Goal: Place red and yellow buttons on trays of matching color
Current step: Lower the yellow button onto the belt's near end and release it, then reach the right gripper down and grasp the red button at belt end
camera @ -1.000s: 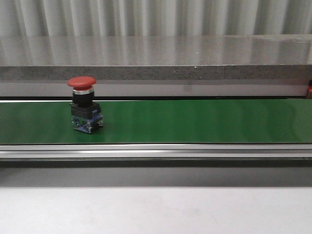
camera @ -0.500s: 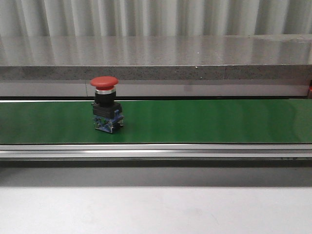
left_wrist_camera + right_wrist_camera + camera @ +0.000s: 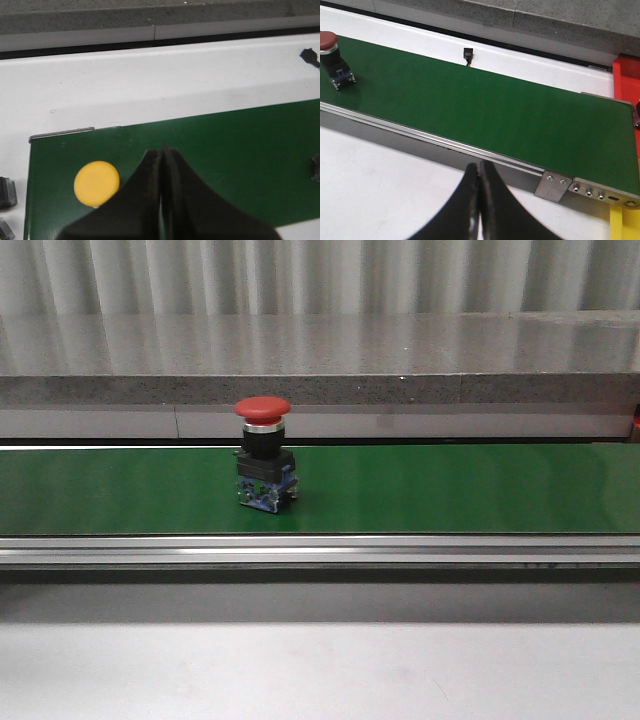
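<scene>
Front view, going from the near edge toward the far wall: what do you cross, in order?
White tabletop → metal conveyor rail → green belt carrying the upright red button → grey stone ledge → corrugated wall.

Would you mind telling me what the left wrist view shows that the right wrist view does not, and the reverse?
Only the left wrist view shows a yellow button lying on the belt beside the shut left gripper. Only the right wrist view shows the red button standing upright on the belt, a red tray edge past the belt's end, and the shut right gripper. Both show the green conveyor belt and the white table beyond it.
</scene>
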You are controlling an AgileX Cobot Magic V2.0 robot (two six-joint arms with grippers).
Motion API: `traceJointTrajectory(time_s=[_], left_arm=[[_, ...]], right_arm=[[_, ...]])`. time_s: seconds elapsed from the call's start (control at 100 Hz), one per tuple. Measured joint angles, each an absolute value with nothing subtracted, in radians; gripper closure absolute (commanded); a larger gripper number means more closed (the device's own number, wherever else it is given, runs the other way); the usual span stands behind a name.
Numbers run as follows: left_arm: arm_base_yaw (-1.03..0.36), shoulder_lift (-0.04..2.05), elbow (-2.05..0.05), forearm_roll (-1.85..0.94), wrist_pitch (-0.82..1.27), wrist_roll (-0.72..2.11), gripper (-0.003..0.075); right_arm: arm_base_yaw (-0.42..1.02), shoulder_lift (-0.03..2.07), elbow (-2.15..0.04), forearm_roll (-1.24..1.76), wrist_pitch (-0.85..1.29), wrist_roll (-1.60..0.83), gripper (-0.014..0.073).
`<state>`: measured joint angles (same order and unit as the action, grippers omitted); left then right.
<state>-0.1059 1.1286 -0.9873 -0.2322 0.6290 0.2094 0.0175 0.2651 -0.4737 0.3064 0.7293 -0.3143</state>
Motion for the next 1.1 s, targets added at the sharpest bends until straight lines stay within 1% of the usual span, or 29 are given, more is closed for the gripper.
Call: traceJointTrajectory(time_s=[0.27,0.57,0.74,0.87,0.91,0.96,1.03,1.08,1.1], left_arm=[[-0.201,0.925,-0.79,-0.236,0.602,0.222,0.074],[-0.21,0.647,-0.588,-0.275,0.626,0.222,0.074],[-0.21,0.528,-0.532,-0.278,0.668,0.222,0.074],[-0.21,0.49,-0.528,-0.278,0.681,0.222,0.074],[-0.21,0.488,-0.528,-0.278,0.681,0.222,0.074],[-0.21,0.488,-0.528,-0.278,0.681,0.222,0.074],[-0.21,0.488,-0.528,-0.278,0.682,0.222,0.074],[-0.21,0.488,-0.528,-0.278,0.682,0.222,0.074],[-0.21,0.488,-0.528,-0.278,0.682,0.222,0.074]], right_arm=[[0.018,0.265,-0.474,0.306,0.729,-0.314,0.0654],[0.02,0.265,-0.474,0.306,0.744,-0.314,0.0654],[0.048,0.289,-0.483,0.305,0.775,-0.314,0.0648],[0.111,0.353,-0.531,0.303,0.775,-0.314,0.0638],[0.136,0.386,-0.549,0.302,0.775,-0.314,0.0613],[0.164,0.43,-0.581,0.298,0.775,-0.314,0.056],[0.194,0.502,-0.625,0.298,0.777,-0.314,0.0433],[0.205,0.555,-0.658,0.297,0.785,-0.314,0.0305],[0.208,0.579,-0.667,0.297,0.789,-0.314,0.0272]])
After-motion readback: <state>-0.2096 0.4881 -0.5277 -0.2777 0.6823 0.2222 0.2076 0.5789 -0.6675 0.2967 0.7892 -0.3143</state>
